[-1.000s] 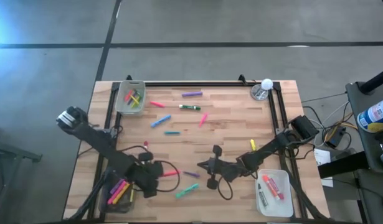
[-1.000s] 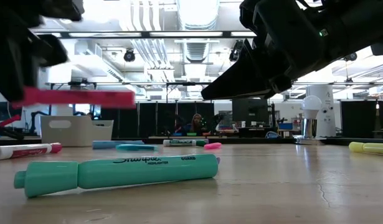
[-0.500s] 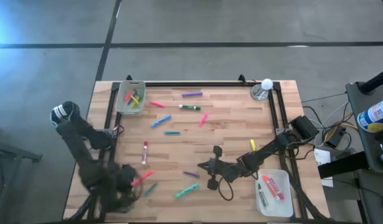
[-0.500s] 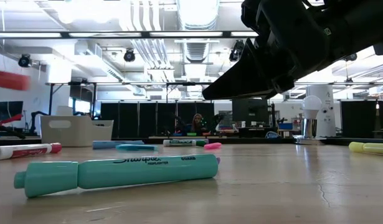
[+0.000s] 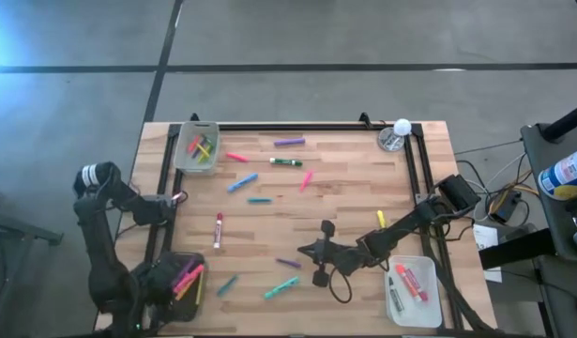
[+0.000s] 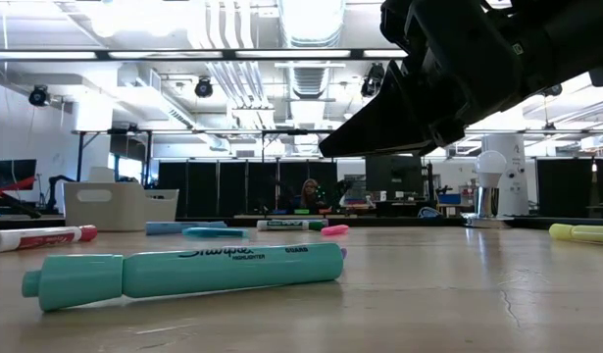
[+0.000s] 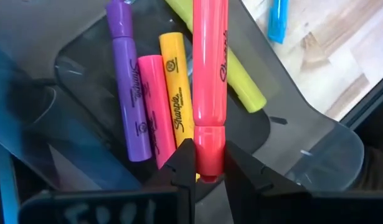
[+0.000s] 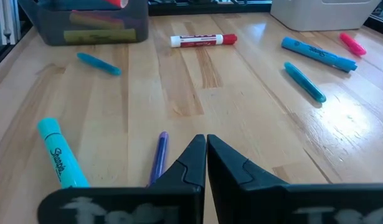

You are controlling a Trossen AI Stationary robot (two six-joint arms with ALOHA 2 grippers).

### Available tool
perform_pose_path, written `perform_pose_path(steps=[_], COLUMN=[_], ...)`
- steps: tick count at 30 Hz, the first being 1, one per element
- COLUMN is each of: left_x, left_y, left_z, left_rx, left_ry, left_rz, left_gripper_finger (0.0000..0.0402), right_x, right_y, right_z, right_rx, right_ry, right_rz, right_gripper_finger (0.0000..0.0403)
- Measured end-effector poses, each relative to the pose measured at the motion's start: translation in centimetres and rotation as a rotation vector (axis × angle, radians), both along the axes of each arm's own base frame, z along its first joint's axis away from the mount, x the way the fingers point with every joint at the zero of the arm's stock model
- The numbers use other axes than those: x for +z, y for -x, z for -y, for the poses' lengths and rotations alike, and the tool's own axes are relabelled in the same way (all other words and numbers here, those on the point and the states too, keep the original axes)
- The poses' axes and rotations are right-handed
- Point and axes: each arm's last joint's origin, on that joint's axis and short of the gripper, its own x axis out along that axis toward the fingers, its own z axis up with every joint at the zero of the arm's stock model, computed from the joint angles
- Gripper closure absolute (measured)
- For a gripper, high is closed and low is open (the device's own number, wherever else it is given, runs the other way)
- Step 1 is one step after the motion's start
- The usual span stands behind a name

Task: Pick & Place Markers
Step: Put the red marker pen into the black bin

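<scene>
One pink marker [image 7: 209, 93] sits pinched in the left claw [image 7: 207, 171] over the dark bin [image 7: 303, 149]. Purple, pink, orange and yellow markers [image 7: 151, 106] lie inside. Right claw [image 8: 205, 155] rests closed, empty.

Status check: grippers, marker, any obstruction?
Left gripper shut on pink marker over bin. Right gripper shut, empty, mid-table. Nothing blocking.

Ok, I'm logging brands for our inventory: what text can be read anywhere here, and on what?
"Sharpie": teal highlighter, low view.
"Sharpie": orange highlighter in the dark bin.
"Sharpie": purple marker in that bin.
Smaller print on the teal highlighter and the pink marker's lettering: not fully readable.
</scene>
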Motion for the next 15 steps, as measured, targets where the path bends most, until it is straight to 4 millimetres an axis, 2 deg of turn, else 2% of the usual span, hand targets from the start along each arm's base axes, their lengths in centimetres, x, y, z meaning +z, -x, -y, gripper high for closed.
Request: perform_pose_path(steps=[15], left_x=[-0.35], left_y=[-0.09], left_z=[0.35], left_rx=[0.011], left_ry=[-0.023], left_rz=[-0.027], left_gripper_finger=[0.0344], right_x=[0.0], right_y=[0.0], right_z=[0.0], right_rx=[0.0], right_ry=[0.0], right_rz=[0.0], right_gripper_finger=[0.0394])
